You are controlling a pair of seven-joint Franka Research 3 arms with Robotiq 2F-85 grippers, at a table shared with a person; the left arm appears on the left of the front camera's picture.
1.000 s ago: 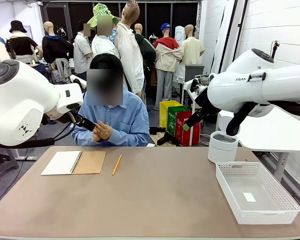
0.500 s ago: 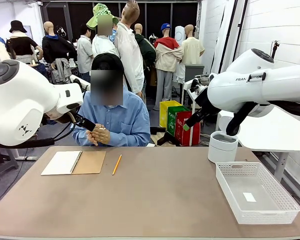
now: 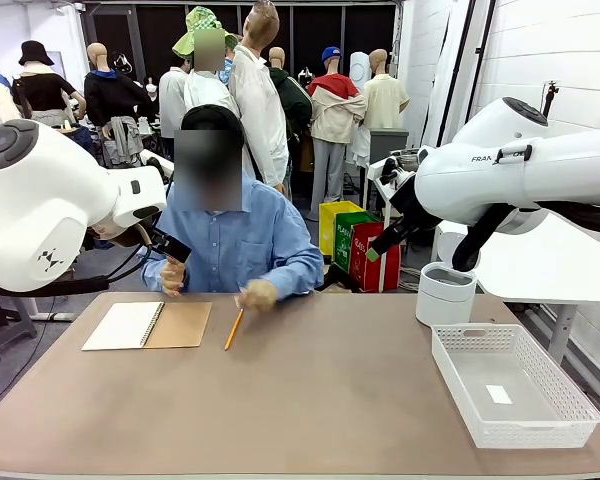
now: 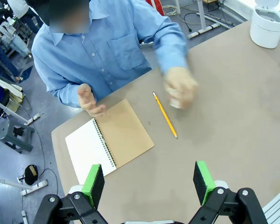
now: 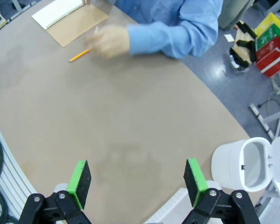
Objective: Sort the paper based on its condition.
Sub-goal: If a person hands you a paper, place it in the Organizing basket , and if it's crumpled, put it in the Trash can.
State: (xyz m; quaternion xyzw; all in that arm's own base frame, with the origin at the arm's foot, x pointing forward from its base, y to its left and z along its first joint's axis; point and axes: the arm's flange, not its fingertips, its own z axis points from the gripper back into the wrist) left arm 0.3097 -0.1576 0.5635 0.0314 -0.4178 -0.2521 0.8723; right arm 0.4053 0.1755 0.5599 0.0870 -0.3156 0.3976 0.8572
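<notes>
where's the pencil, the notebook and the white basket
pencil (image 3: 233,330), front view, middle of the yellow shaft
notebook (image 3: 178,324), front view, middle of the brown cover lying open
white basket (image 3: 535,432), front view, near wall facing the camera

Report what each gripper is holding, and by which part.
Nothing is held. The left gripper and right gripper both hang open above the table, jaws empty.

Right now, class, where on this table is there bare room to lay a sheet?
Free: the wide middle of the table, between pencil and basket, and the near strip in front of the notebook. Crowded: far left, where notebook, pencil and the person's hand sit close; basket and bin fill the right.
</notes>
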